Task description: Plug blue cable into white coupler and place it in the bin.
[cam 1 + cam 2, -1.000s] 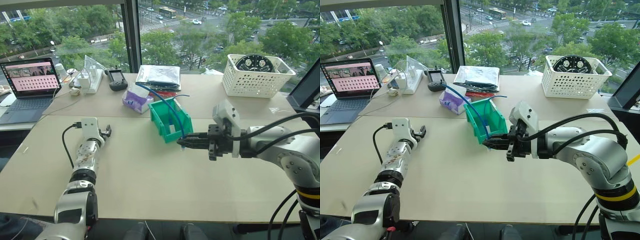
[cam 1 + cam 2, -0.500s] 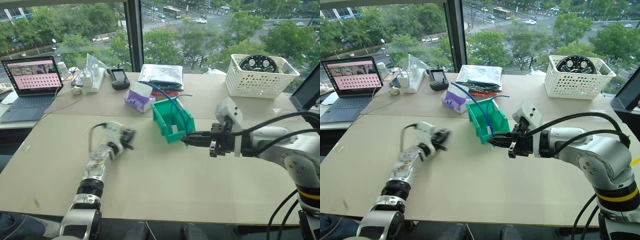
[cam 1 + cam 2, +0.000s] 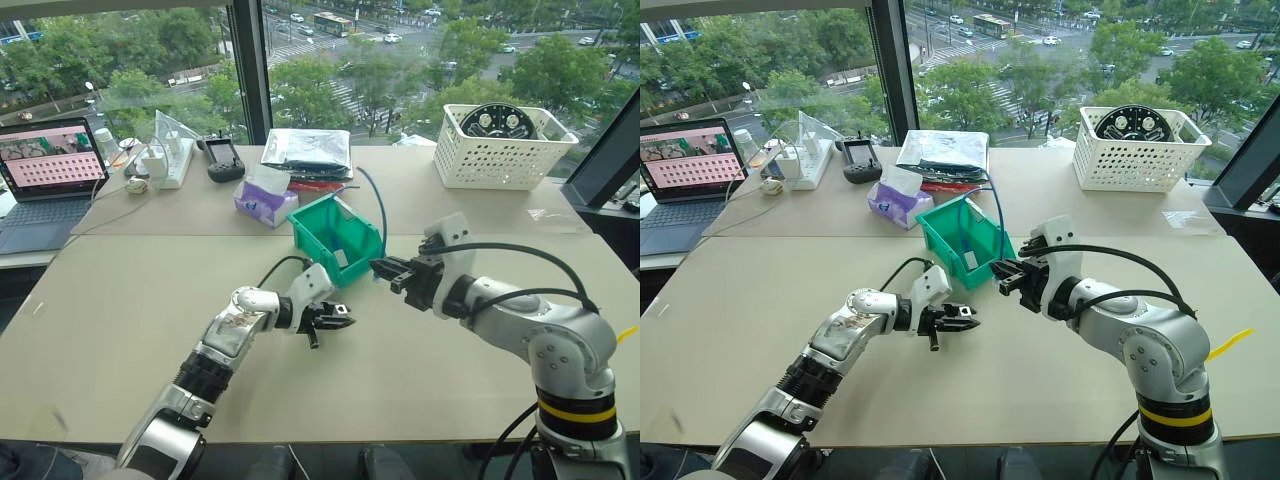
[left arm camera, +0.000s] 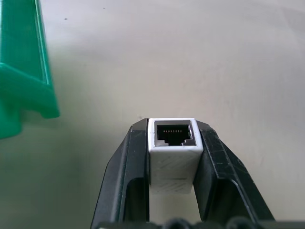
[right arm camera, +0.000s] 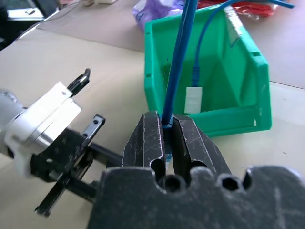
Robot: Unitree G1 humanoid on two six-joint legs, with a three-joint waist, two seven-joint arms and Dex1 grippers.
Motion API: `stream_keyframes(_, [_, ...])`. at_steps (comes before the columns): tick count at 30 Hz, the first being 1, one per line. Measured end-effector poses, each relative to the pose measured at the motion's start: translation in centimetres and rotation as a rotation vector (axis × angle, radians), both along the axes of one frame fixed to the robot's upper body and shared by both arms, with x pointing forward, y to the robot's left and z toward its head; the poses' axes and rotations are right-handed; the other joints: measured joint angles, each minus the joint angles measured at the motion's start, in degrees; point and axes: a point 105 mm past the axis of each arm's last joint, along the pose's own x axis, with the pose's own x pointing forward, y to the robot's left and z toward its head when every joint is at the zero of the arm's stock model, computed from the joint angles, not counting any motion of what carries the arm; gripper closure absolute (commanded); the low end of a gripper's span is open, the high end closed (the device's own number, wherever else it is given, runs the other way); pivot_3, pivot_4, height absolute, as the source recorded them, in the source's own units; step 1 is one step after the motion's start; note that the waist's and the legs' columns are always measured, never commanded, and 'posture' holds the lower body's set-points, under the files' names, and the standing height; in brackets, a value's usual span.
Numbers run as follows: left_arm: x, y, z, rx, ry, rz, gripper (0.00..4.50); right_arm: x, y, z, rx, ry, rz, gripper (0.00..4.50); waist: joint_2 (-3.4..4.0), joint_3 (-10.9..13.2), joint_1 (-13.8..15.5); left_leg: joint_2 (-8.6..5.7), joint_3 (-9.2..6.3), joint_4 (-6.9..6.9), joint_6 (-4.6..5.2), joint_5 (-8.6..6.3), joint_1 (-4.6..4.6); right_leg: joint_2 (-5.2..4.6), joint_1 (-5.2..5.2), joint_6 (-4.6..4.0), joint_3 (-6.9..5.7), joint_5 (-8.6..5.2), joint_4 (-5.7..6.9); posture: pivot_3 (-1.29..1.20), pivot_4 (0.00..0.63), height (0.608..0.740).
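Light-blue cable (image 5: 177,57), thin and flexible, is pinched near its end between the closed black fingers of the right gripper (image 5: 167,136). From that grip its length runs up crosswise to the fingers, then arches over the green plastic bin (image 3: 335,238) toward the items behind it. The bin, boxy with a low cut-out front, sits on the table (image 3: 420,370) just beyond the right gripper's tips.

A small white rectangular plastic coupler (image 4: 172,152) is clamped between the two fingers of the left gripper (image 3: 336,318), one finger against each side. Its long axis lies across the fingers, and its open socket, with a row of contacts visible inside, faces upward.

The left gripper hangs just above the table, near the bin's front corner, pointing across toward the right gripper. The two grippers are near each other but apart.
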Motion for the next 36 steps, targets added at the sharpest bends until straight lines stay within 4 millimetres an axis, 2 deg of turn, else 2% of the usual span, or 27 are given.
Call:
stream_keyframes(6, [1.2, -2.4, 0.7, -0.010, -0.012, 0.083, 3.80, 0.0, -0.5, -1.3, 0.054, 0.035, -0.120, 4.50, 0.00, 0.00, 0.08, -0.03, 0.00, 0.01, 0.00, 0.00, 0.02, 0.00, 0.04, 0.02, 0.01, -0.01, 0.00, 0.00, 0.150, 0.727])
stream_keyframes(14, [0.5, -4.2, -0.1, -0.012, 0.120, 0.127, 3.80, -0.1, -0.5, -3.0, 0.129, 0.094, -0.222, 4.50, 0.00, 0.00, -0.22, 0.04, 0.02, 0.01, 0.00, 0.00, 0.12, 0.09, 0.05, 0.02, 0.04, -0.02, 0.09, 0.00, 0.150, 0.727])
stream_keyframes(23, [-0.2, -4.3, -0.1, -0.023, 0.170, 0.143, 3.80, -0.6, -0.1, -5.2, 0.151, 0.155, -0.262, 4.50, 0.01, 0.00, -0.14, 0.05, 0.03, 0.01, 0.00, 0.01, 0.15, 0.12, 0.06, 0.02, 0.08, -0.02, 0.10, 0.00, 0.150, 0.727])
stream_keyframes(36, [-0.4, -4.4, -0.2, -0.043, 0.195, 0.164, 3.80, -0.9, 1.1, -5.7, 0.182, 0.180, -0.237, 4.50, 0.01, -0.01, -0.14, 0.06, 0.03, 0.01, 0.00, 0.01, 0.17, 0.14, 0.07, 0.03, 0.08, -0.02, 0.10, 0.00, 0.150, 0.727])
